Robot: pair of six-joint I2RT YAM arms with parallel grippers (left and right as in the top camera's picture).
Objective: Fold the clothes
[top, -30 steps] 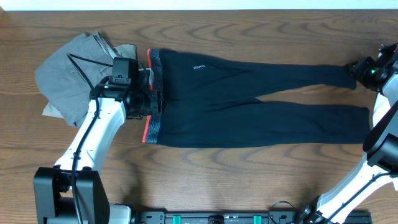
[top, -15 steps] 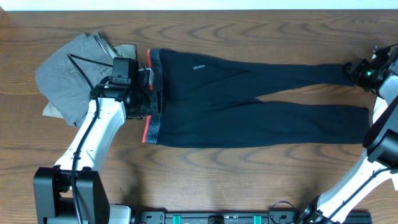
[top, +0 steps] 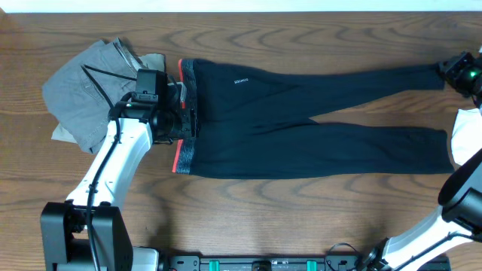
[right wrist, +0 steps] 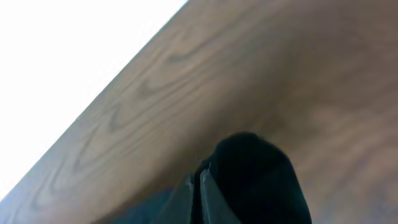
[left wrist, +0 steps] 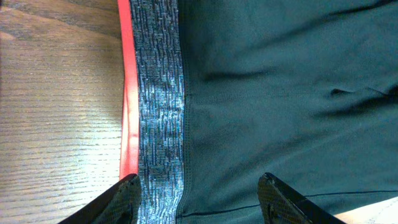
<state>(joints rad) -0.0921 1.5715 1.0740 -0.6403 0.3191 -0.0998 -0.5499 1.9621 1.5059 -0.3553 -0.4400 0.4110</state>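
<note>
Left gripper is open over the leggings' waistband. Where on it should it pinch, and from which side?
Probably the waistband at its red edge, coming in from the bare table side. The waistband lies flat, and that edge is a free lip facing open wood, so a finger could slide under. The left gripper hangs open above it; the trousers crowd its far end.

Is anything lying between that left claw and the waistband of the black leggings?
Nothing visible does. The left gripper is open right over the waistband of the leggings, with only bare fabric under it. The folded trousers lie beside the waistband, not on it.
</note>
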